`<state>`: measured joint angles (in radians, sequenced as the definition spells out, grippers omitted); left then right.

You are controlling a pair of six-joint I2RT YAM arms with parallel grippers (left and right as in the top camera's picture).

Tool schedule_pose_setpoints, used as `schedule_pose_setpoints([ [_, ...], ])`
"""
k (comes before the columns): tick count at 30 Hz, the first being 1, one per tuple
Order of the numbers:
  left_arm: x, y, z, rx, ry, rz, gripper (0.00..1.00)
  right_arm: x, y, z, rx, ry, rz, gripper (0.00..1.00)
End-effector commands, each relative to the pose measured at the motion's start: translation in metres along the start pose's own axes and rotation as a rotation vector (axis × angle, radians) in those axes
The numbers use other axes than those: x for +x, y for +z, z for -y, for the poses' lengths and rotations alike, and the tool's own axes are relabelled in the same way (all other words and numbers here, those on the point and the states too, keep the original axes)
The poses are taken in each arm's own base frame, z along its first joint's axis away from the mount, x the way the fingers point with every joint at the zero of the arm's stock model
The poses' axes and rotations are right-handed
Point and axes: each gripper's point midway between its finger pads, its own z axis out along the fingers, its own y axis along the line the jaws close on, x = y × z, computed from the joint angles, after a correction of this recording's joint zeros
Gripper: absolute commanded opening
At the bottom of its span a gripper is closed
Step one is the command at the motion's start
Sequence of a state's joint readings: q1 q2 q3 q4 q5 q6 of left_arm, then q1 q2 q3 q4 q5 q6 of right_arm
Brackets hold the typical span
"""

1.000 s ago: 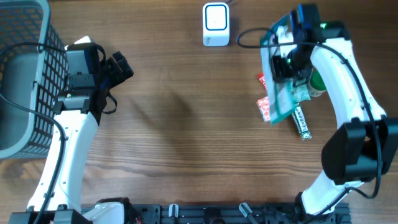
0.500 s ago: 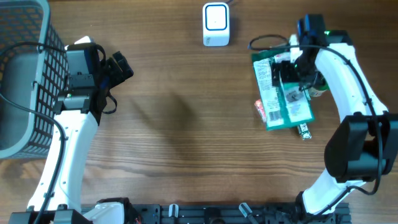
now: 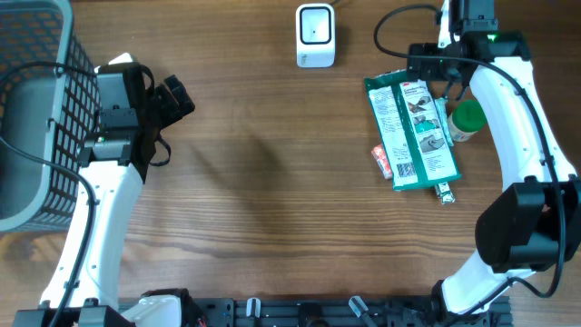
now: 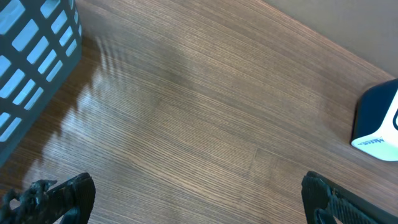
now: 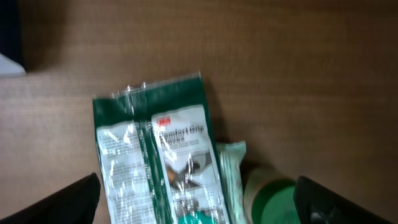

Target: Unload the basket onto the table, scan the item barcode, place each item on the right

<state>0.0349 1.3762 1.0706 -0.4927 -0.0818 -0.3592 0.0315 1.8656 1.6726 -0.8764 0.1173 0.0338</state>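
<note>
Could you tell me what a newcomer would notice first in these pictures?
Probably the green packet lying flat on the right of the wooden table, with the open right gripper near its far end. Then the white scanner at the far edge and the grey mesh basket on the left.

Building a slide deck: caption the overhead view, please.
Green package lies flat on the wooden table, right claw open at its far end, white scanner off to the side.
</note>
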Motion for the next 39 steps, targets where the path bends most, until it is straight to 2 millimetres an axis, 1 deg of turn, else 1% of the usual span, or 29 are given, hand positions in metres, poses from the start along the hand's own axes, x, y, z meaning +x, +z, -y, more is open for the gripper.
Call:
schedule_pose_setpoints([
  [1, -0.004, -0.001, -0.002, -0.008, 0.011, 0.014, 1.00, -0.016, -0.010, 0.007, 0.020, 0.030, 0.062, 1.00],
  [8, -0.004, -0.001, -0.002, -0.008, 0.011, 0.014, 1.00, -0.019, -0.010, 0.006, 0.017, 0.032, 0.075, 1.00],
  [11, -0.004, -0.001, -0.002, -0.008, 0.011, 0.014, 1.00, -0.019, -0.007, 0.006, 0.017, 0.032, 0.073, 1.00],
  [12, -0.004, -0.001, -0.002, -0.008, 0.011, 0.014, 1.00, -0.020, -0.009, 0.006, 0.016, 0.032, 0.078, 1.00],
  [14, -0.004, -0.001, -0.002, -0.008, 0.011, 0.014, 1.00, -0.025, -0.025, 0.007, 0.015, 0.036, 0.113, 1.00],
  [17, -0.004, -0.001, -0.002, -0.008, 0.011, 0.014, 1.00, -0.037, -0.068, 0.010, 0.008, 0.044, 0.210, 1.00],
  [18, -0.004, -0.001, -0.002, -0.008, 0.011, 0.014, 1.00, -0.042, -0.094, 0.012, 0.005, 0.052, 0.266, 1.00],
  [19, -0.004, -0.001, -0.002, -0.008, 0.011, 0.014, 1.00, -0.045, -0.110, 0.014, 0.004, 0.055, 0.301, 1.00],
  [20, -0.004, -0.001, -0.002, -0.008, 0.011, 0.014, 1.00, -0.048, -0.133, 0.017, 0.002, 0.062, 0.351, 1.00],
  [23, -0.004, -0.001, -0.002, -0.008, 0.011, 0.014, 1.00, -0.048, -0.200, 0.025, -0.005, 0.080, 0.495, 1.00],
  [24, -0.004, -0.001, -0.002, -0.008, 0.011, 0.014, 1.00, -0.043, -0.246, 0.030, -0.009, 0.093, 0.594, 1.00],
  [25, -0.004, -0.001, -0.002, -0.008, 0.011, 0.014, 1.00, -0.038, -0.269, 0.033, -0.011, 0.099, 0.645, 1.00],
  [26, -0.004, -0.001, -0.002, -0.008, 0.011, 0.014, 1.00, -0.034, -0.285, 0.035, -0.013, 0.104, 0.682, 1.00],
  [28, -0.004, -0.001, -0.002, -0.008, 0.011, 0.014, 1.00, -0.022, -0.327, 0.041, -0.017, 0.114, 0.775, 1.00],
  [30, -0.004, -0.001, -0.002, -0.008, 0.011, 0.014, 1.00, -0.006, -0.363, 0.054, 0.052, 0.092, 0.857, 1.00],
  [33, -0.004, -0.001, -0.002, -0.008, 0.011, 0.014, 1.00, 0.018, -0.407, 0.062, 0.072, 0.085, 0.962, 1.00],
  [35, -0.004, -0.001, -0.002, -0.008, 0.011, 0.014, 1.00, 0.036, -0.431, 0.068, 0.100, 0.080, 1.017, 1.00],
  [37, -0.004, -0.001, -0.002, -0.008, 0.011, 0.014, 1.00, 0.056, -0.447, 0.073, 0.137, 0.056, 1.046, 1.00],
  [39, -0.004, -0.001, -0.002, -0.008, 0.011, 0.014, 1.00, 0.075, -0.454, 0.075, 0.137, 0.058, 1.050, 1.00],
])
